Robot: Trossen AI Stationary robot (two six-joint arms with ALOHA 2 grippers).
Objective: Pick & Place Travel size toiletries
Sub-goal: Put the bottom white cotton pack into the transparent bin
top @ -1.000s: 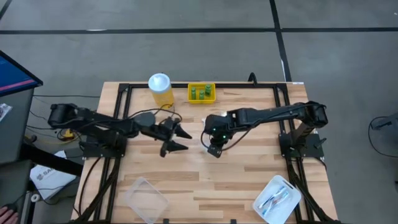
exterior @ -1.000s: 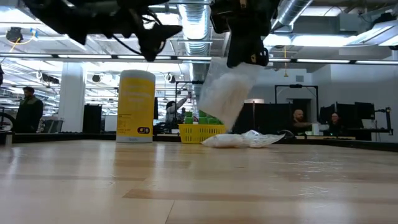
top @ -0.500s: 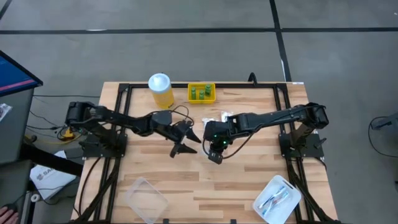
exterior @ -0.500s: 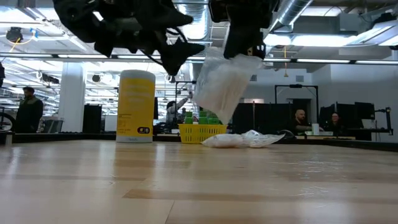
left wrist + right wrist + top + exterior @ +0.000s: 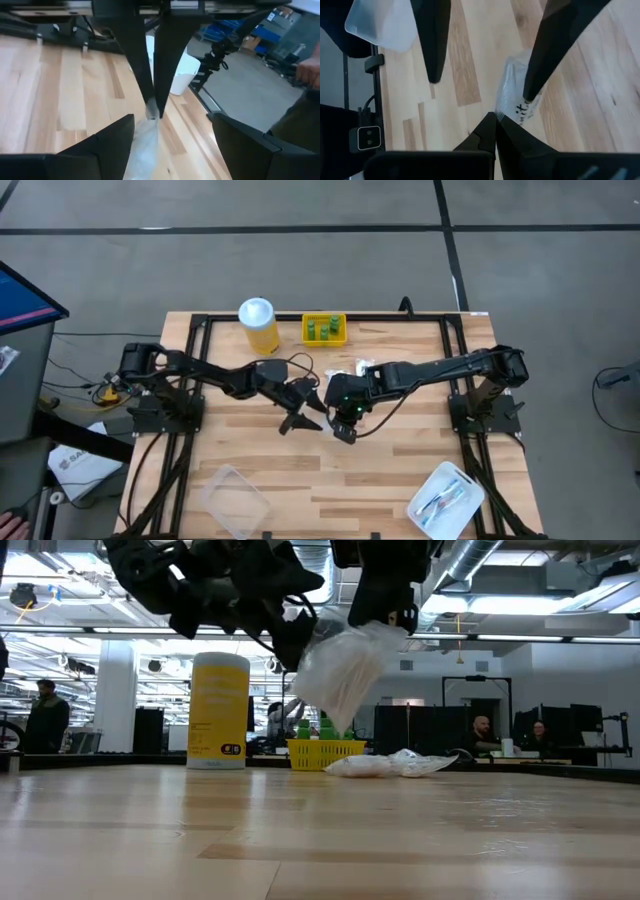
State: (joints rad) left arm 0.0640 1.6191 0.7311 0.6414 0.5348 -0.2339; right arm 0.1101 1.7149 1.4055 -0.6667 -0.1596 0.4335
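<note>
Two grippers mid-table | right gripper (image 5: 343, 429) pinches packet (image 5: 340, 675) aloft | left gripper (image 5: 304, 409) spread beside | jar (image 5: 258, 323), tray (image 5: 324, 329) behind

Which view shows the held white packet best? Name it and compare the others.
The low view: the white packet hangs whole and clear of the table from the right gripper. The high view hides it under both arms. The left wrist view shows its pinched edge; the right wrist view shows a printed part past the open left jaws.

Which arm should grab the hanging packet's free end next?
Left. The left gripper is open right beside the packet, which hangs above the table from the shut right gripper; the right is occupied holding it.
</note>
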